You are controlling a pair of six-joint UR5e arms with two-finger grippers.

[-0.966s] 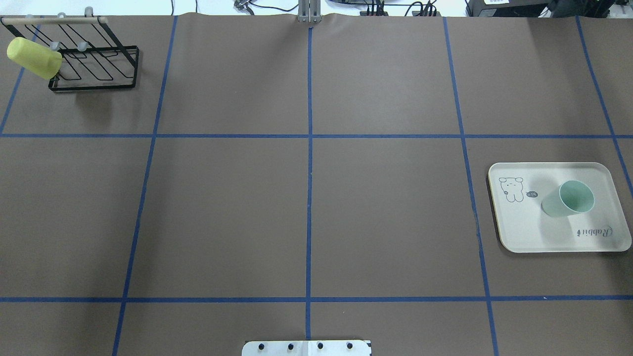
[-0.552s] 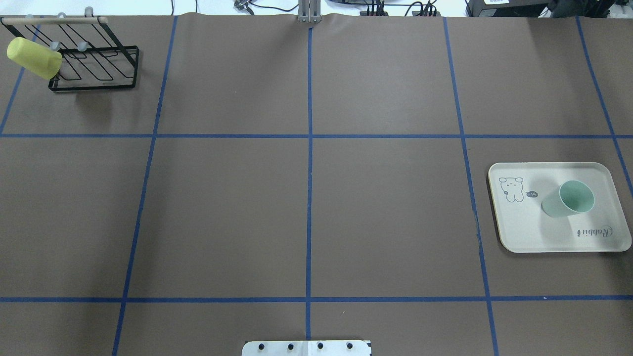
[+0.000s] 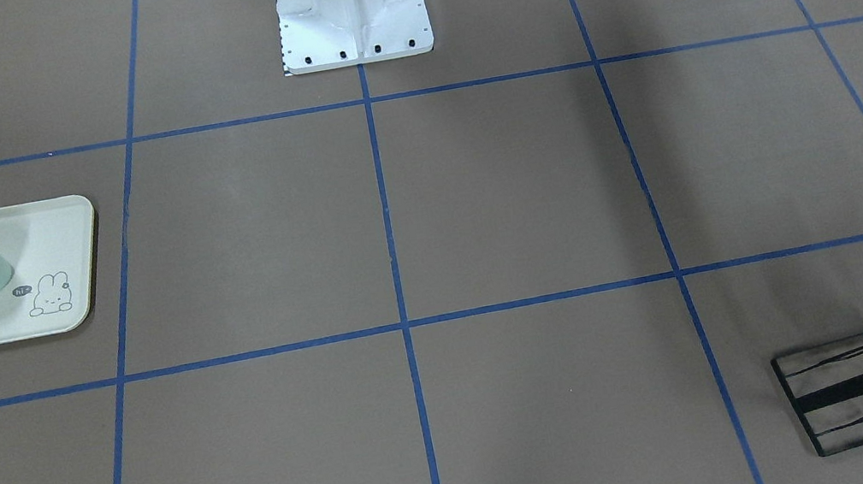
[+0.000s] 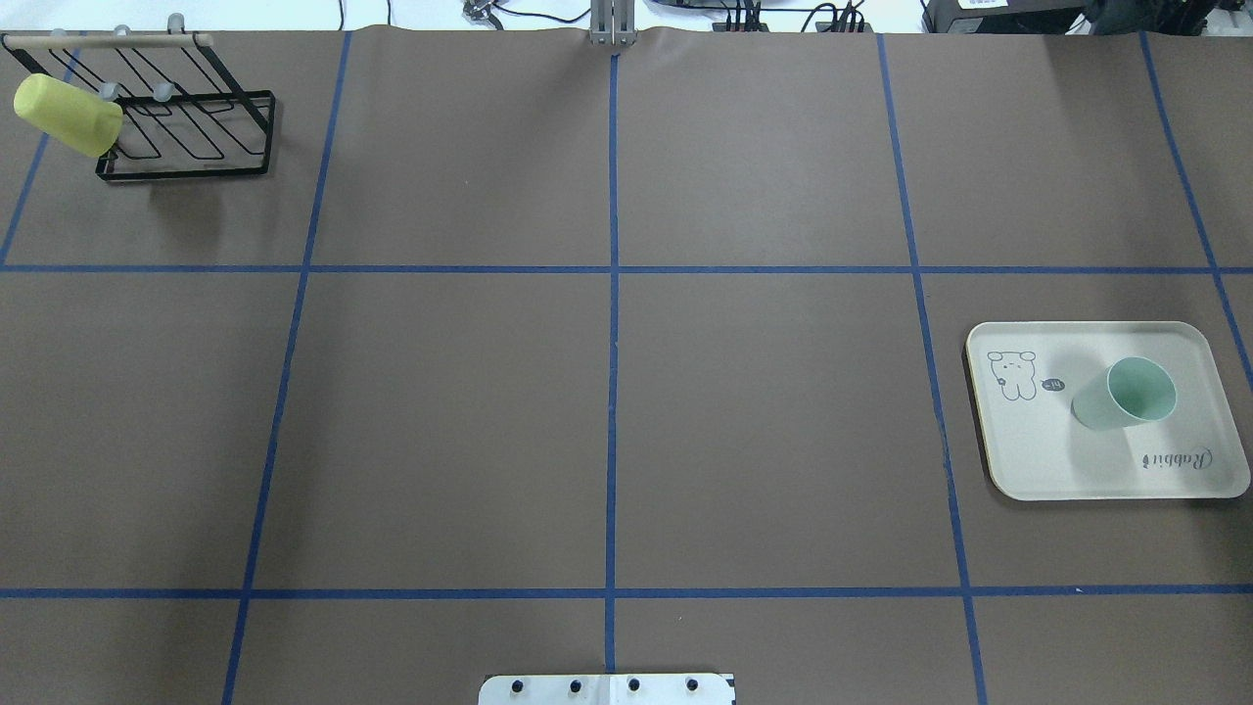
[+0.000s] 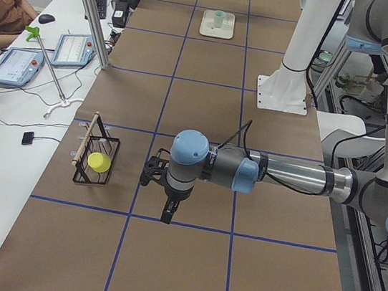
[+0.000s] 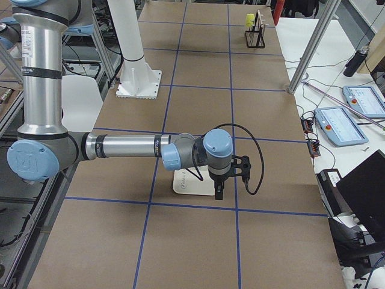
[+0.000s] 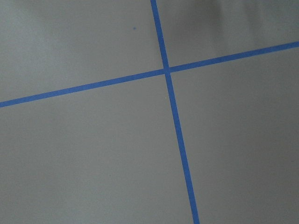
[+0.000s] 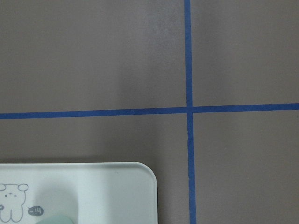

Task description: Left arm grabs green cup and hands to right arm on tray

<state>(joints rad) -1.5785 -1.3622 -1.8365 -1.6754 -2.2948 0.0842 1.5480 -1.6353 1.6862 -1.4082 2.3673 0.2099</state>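
The small pale mint-green plastic cup (image 4: 1126, 394) stood upright on the cream rectangular tray (image 4: 1038, 460), at 3 o'clock on the worktop (image 4: 440, 421), seemingly delivered. Neither the left hand (image 5: 168, 211) nor right hand (image 6: 219, 190) was clenched.

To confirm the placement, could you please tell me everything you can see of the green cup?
The green cup is a small, pale mint tumbler, smooth and tapered, with no handle, and it looks like plastic. It stands upright, mouth up and empty, on the cream tray, beside the rabbit drawing. Only the tray touches it.
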